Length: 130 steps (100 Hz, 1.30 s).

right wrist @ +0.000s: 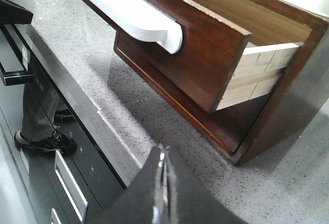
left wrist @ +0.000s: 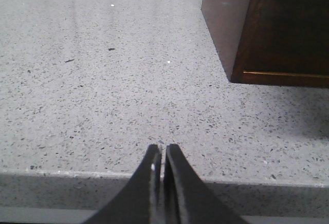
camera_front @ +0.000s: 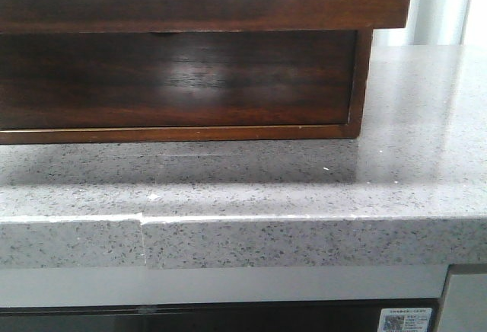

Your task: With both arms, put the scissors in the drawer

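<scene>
The drawer [camera_front: 205, 4] is dark brown glossy wood and stands pulled out of its cabinet [camera_front: 175, 81], overhanging the counter. The right wrist view shows it open [right wrist: 205, 49], with a pale wooden inside and nothing in the part that shows. No scissors show in any view. My left gripper [left wrist: 162, 149] is shut and empty, low over the counter's front edge, left of the cabinet's corner [left wrist: 267, 29]. My right gripper [right wrist: 163, 149] is shut over the counter's front edge, in front of the drawer. A bright glint runs between its fingers. Neither gripper shows in the front view.
The speckled grey stone counter [camera_front: 396, 172] carries the cabinet. A white rounded bar [right wrist: 133, 13] crosses the open drawer's front. Below the counter's edge are dark glossy cupboard fronts with a metal handle [right wrist: 69, 183]. A person's shoe [right wrist: 49, 142] stands on the floor there.
</scene>
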Each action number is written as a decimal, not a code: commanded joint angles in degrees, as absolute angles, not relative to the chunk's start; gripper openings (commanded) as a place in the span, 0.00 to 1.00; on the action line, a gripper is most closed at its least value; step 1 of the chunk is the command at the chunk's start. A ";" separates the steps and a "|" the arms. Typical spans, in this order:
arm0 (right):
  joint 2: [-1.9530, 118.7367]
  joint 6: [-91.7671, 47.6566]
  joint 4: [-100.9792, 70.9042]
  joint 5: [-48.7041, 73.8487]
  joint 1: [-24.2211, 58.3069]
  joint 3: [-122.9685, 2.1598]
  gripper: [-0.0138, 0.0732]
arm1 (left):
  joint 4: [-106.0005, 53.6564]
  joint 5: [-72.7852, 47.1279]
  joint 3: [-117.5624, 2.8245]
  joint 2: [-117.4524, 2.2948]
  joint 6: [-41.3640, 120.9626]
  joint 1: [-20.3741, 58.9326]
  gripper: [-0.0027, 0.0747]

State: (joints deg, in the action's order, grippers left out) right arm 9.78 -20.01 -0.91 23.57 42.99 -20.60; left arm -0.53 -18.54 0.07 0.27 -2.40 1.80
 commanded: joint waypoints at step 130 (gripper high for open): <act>9.88 8.71 2.81 -35.18 11.43 -1.78 0.11 | -1.16 -15.04 1.24 1.88 -2.84 1.75 0.01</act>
